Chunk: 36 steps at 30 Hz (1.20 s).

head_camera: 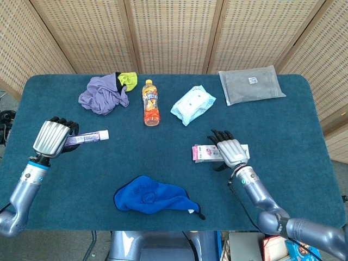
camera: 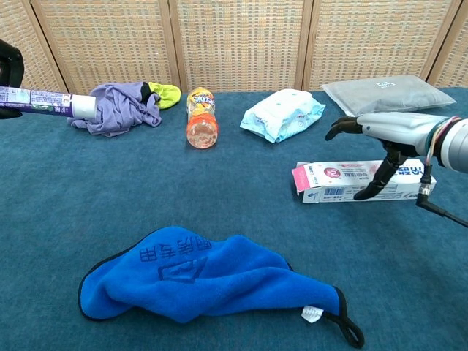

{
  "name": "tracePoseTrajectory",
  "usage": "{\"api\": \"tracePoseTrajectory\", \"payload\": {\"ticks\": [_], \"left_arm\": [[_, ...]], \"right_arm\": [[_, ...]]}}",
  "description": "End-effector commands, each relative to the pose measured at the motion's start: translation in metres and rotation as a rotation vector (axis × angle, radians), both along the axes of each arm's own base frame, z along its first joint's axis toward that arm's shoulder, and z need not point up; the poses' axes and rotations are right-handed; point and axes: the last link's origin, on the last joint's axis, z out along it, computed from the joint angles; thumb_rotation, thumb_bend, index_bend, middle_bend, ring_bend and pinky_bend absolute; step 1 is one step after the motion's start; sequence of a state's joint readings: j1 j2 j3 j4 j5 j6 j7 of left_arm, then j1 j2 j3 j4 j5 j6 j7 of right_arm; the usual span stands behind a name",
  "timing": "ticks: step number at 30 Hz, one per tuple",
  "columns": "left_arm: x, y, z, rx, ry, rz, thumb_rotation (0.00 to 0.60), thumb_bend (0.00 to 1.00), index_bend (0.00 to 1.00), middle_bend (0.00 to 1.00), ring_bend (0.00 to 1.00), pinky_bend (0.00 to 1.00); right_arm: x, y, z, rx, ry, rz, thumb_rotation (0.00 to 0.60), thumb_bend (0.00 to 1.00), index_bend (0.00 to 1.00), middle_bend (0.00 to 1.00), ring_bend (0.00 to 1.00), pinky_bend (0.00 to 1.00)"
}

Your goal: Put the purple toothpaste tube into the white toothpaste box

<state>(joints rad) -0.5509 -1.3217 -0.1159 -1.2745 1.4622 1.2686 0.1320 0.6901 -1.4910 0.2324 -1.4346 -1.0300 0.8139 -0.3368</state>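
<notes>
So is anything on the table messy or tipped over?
Yes. The orange juice bottle lies on its side instead of standing. The purple cloth sits in a crumpled heap at the back, and the blue towel is bunched up near the front edge. Nothing looks spilled or broken.

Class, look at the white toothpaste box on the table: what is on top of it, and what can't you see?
The right hand hovers over the white toothpaste box, one of its fingers reaching down its front. The box's right portion is hidden under the hand in the head view. Its inside cannot be seen.
</notes>
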Motion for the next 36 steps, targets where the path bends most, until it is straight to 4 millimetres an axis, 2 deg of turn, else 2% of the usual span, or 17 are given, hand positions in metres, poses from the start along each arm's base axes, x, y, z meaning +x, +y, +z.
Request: {"api": "tracePoseTrajectory", "payload": {"ticks": [1,12,17,20,24,28,32,36], "left_arm": [[0.000,0.000,0.000,0.002,0.000,0.001,0.600,0.26,0.83,0.65,0.55,0.51],[-0.003,-0.001,-0.004,-0.008,0.006,0.008,0.600,0.26,0.83,0.65,0.55,0.51],[-0.005,-0.001,-0.005,-0.009,0.012,0.009,0.600,0.26,0.83,0.65,0.55,0.51],[-0.005,-0.001,-0.006,-0.011,0.011,0.008,0.600,0.26,0.83,0.65,0.55,0.51],[-0.005,-0.001,-0.007,-0.013,0.012,0.004,0.600,0.26,0.83,0.65,0.55,0.51],[-0.005,-0.001,-0.006,-0.011,0.011,0.003,0.600,0.26,0.83,0.65,0.55,0.51],[-0.005,-0.001,-0.007,-0.013,0.007,0.004,0.600,0.26,0.83,0.65,0.55,0.51],[-0.005,-0.002,-0.008,-0.014,0.004,0.003,0.600,0.26,0.83,0.65,0.55,0.51]], "right_arm": [[-0.009,-0.001,-0.006,0.003,-0.002,-0.024,0.600,0.10,0.16,0.00,0.00,0.00],[-0.021,-0.010,-0.019,-0.019,-0.016,-0.036,0.600,0.10,0.19,0.01,0.00,0.00],[-0.023,-0.013,-0.021,-0.031,-0.016,-0.034,0.600,0.10,0.21,0.04,0.00,0.00],[-0.023,-0.016,-0.022,-0.035,-0.015,-0.038,0.600,0.10,0.27,0.10,0.00,0.01],[-0.024,-0.018,-0.024,-0.057,-0.017,-0.036,0.600,0.10,0.35,0.21,0.04,0.12],[-0.026,-0.018,-0.024,-0.080,-0.035,-0.041,0.600,0.10,0.43,0.34,0.19,0.29],[-0.028,-0.018,-0.025,-0.095,-0.049,-0.042,0.600,0.10,0.50,0.45,0.31,0.42],[-0.028,-0.016,-0.025,-0.112,-0.072,-0.032,0.600,0.10,0.54,0.51,0.38,0.49]]}}
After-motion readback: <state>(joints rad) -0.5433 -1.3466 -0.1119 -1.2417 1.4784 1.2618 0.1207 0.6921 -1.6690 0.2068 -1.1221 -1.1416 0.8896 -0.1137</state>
